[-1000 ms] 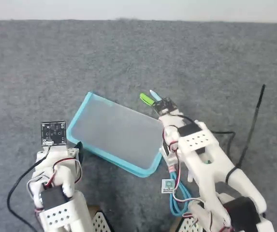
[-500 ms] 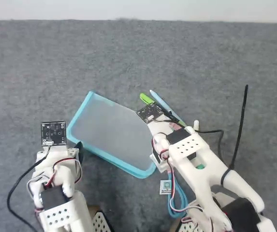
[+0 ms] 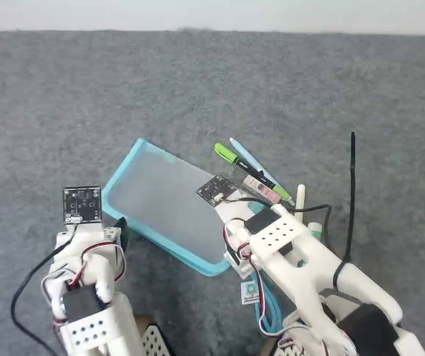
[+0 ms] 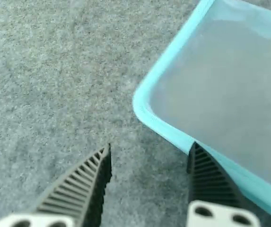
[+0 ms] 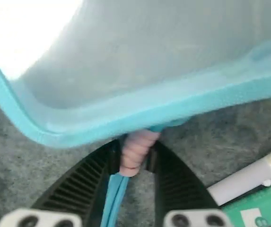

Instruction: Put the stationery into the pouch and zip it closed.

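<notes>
Gripping: right fingers (image 5: pixel 173 182) closed on pink ribbed zip pull (image 5: pixel 135 153) of translucent teal-edged pouch (image 3: pixel 169 202), flat on grey felt bench (image 3: pixel 197 89) | left fingers (image 4: pixel 90 182) wide, at pouch corner | green highlighter (image 3: pixel 227 154), blue pen (image 3: pixel 243 153) lying just beside pouch | filling and zipping apparently outstanding

Plenty of bare carpet (image 3: pixel 286 81) beyond the pouch (image 3: pixel 160 200) and out to its left: free passage there. Blocked along the pouch's right edge by a cluster of pens (image 3: pixel 245 167), lying close together. Crowded at the near right corner: right gripper (image 5: pixel 135 146) clamped on the pink zip pull (image 5: pixel 135 158), black cable (image 3: pixel 351 185) close by. At the near left corner, left gripper (image 4: pixel 151 147) spread wide.
</notes>
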